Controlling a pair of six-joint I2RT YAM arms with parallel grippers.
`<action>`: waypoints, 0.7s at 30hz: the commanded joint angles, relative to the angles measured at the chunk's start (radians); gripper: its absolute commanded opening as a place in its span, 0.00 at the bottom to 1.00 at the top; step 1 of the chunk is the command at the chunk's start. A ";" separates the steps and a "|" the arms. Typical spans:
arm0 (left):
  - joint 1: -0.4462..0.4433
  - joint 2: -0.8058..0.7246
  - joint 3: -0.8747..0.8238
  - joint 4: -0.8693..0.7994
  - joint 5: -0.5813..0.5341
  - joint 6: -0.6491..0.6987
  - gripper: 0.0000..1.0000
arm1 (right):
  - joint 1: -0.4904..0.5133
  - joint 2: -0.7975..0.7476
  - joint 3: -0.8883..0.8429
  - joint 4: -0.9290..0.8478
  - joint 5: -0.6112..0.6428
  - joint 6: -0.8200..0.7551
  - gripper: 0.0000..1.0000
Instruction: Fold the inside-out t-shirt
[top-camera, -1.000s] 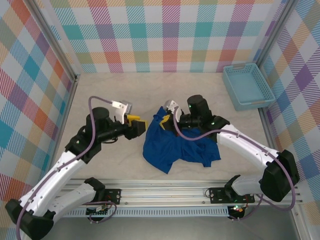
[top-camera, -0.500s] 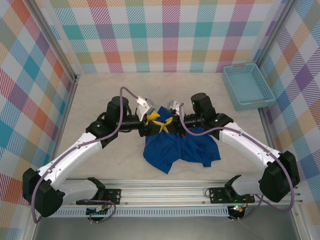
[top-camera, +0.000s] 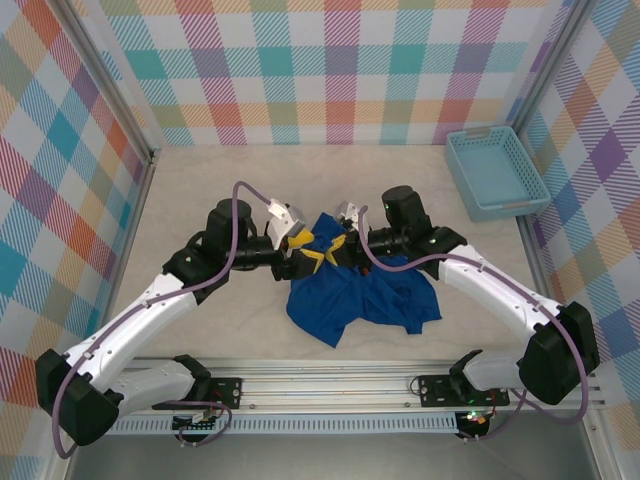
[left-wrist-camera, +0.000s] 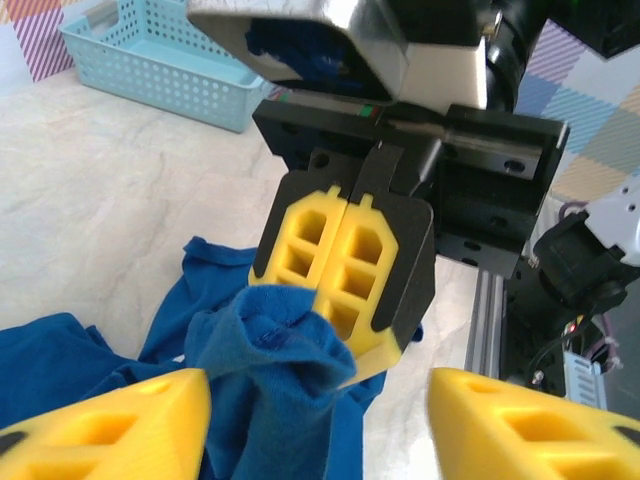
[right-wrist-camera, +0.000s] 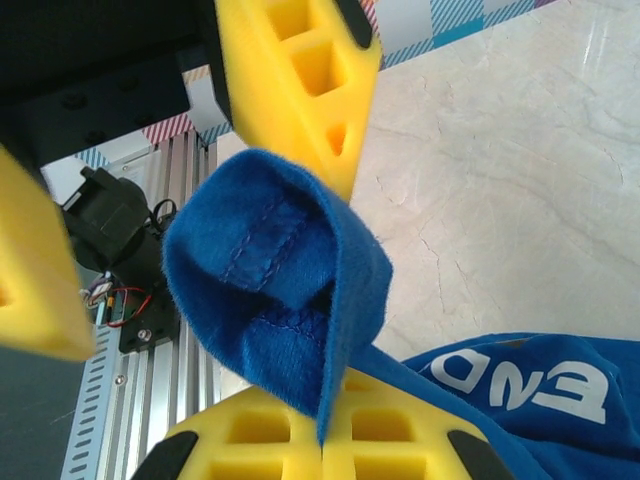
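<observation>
The inside-out t-shirt (top-camera: 360, 295) is lying crumpled on the bench (top-camera: 200, 180) between the two arms. One stitched edge is lifted off the heap by the right tool (top-camera: 338, 243), which is clamped shut on it. It's probably a sleeve or neck hem, but that's hard to tell from the bunching. The cloth is light and floppy, so sagging and slipping should be expected. It's best taken at a seam, just beside the existing pinch. The left tool (top-camera: 308, 248) is held partly open, jaws either side of the raised fold, with nothing gripped yet. A second ago it was just left of the shirt; now it's been brought right up.
</observation>
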 joint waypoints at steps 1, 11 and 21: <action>0.007 0.018 0.010 -0.030 0.028 0.026 0.50 | 0.000 -0.020 0.029 -0.013 -0.018 -0.022 0.00; 0.009 0.080 0.058 0.003 0.049 0.018 0.24 | 0.000 -0.019 0.027 -0.012 -0.026 -0.024 0.00; 0.010 0.072 0.048 0.049 0.047 -0.002 0.01 | 0.001 -0.011 0.026 -0.027 -0.017 -0.030 0.00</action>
